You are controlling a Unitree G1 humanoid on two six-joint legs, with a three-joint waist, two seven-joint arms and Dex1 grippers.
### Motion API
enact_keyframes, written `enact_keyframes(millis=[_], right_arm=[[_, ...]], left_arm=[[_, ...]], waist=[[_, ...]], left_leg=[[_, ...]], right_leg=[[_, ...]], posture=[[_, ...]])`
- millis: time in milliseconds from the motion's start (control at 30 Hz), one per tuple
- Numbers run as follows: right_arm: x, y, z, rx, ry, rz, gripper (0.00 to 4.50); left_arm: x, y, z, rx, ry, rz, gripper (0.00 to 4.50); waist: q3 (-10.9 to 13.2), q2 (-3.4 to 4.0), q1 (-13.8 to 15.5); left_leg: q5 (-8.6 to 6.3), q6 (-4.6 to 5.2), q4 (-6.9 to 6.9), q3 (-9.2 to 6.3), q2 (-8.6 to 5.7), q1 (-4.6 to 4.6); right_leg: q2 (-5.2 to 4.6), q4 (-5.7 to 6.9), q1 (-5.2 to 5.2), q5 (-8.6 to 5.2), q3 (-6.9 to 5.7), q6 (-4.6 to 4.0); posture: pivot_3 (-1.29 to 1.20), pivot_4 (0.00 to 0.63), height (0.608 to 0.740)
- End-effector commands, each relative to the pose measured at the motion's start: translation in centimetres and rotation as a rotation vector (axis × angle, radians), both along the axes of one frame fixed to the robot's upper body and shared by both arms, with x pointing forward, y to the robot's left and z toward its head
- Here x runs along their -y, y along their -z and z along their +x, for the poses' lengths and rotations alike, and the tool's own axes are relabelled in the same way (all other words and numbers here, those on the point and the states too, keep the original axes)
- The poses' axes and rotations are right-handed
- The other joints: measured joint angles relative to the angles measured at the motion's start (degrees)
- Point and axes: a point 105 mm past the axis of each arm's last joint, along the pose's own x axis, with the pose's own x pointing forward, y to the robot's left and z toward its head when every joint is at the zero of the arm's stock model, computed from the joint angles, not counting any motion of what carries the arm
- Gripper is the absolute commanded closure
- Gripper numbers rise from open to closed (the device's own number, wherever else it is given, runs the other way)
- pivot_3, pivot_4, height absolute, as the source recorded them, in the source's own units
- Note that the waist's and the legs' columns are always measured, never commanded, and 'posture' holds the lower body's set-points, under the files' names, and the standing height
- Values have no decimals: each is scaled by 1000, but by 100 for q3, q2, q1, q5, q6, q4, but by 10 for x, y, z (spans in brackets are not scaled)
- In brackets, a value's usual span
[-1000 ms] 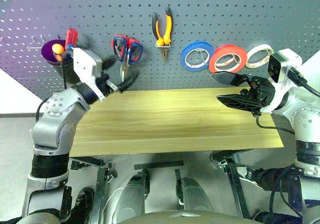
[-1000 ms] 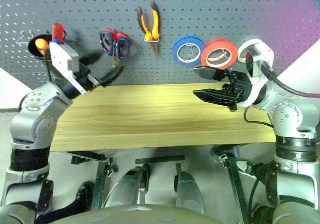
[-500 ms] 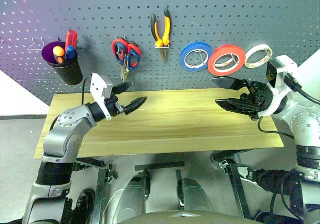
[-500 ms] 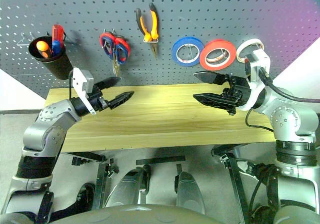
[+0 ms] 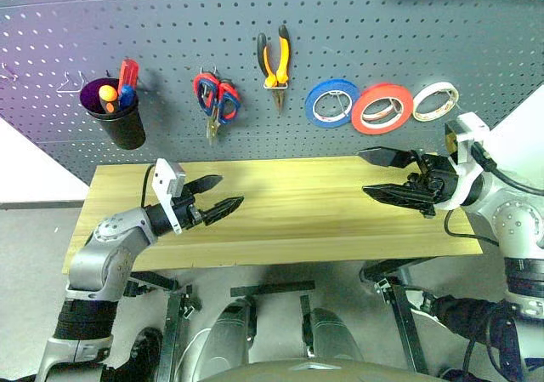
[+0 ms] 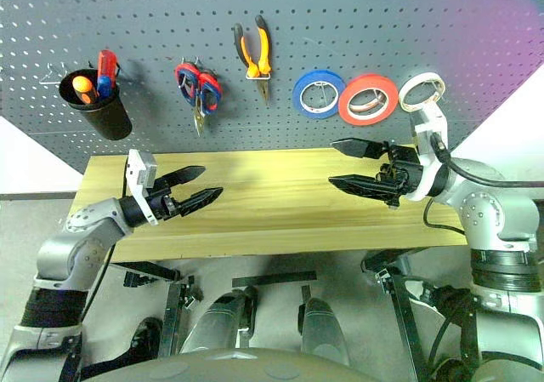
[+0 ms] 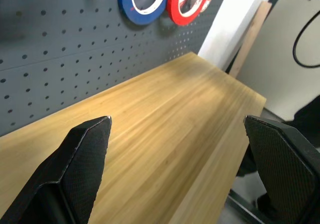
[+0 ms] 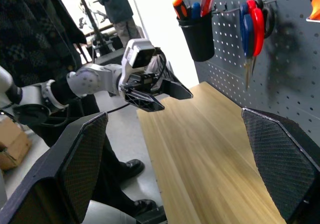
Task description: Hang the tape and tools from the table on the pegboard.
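Now that both arms have sunk from the pegboard (image 5: 357, 25), left pincer (image 5: 219, 193) and right pincer (image 5: 374, 173) hang spread, empty — tape (image 5: 382, 107) hung above the right one, tabletop (image 5: 297, 220) bare; likely finished.

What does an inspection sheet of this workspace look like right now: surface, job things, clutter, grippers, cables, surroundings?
Surface: long light wooden table, top bare.
Job's things: large bright red tape ring, orange-and-black pliers and blue-handled scissors paired with red-handled scissors all hang on the dark grey pegboard; orange-handled screwdriver stands in a black cup on the board.
Clutter: blue tape roll and whitish tape roll, both hung.
Grippers: left gripper and right gripper open, empty, above the table.
Cables: black cable at the right arm.
Surroundings: a person beyond the table's end.
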Motion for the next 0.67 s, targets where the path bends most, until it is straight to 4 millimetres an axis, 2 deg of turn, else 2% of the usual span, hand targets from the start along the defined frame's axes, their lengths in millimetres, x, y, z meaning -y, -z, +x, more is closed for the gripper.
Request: enact_keyframes(millis=[33,233,333,400,667], right_arm=[[0,5,-1,12,-5,9,0],[-4,27,3,-13,15,7,0],[-3,37,5,-34,29,5,0],[-3,42,6,-33,39,-10,0],[-5,41,9,-8,64,9,0]], left_arm=[[0,-11,-2,42,15,9,66],[-3,-10,-3,22,19,-1,66],[-3,-7,-1,22,12,11,66],[-4,-7,3,20,-2,4,66],[4,-9,15,30,-4,-21,66]], waist=[[-62,5,-4],[-273,19,-11],[-316,22,-12],[-362,34,-14],[-496,44,-57]], left_leg=[[0,0,-1,0,0,1],[0,-2,-3,3,0,11],[-12,14,-25,4,0,96],[-14,15,-32,3,0,111],[-16,16,-35,3,0,112]], right_leg=[[1,0,0,0,0,0],[4,-1,9,0,0,0],[4,-27,68,0,2,-1],[4,-36,86,-1,3,-2],[2,-39,84,0,12,-2]], posture=[[-99,98,740],[-102,64,740],[-110,54,740],[-119,47,740],[-168,34,740]])
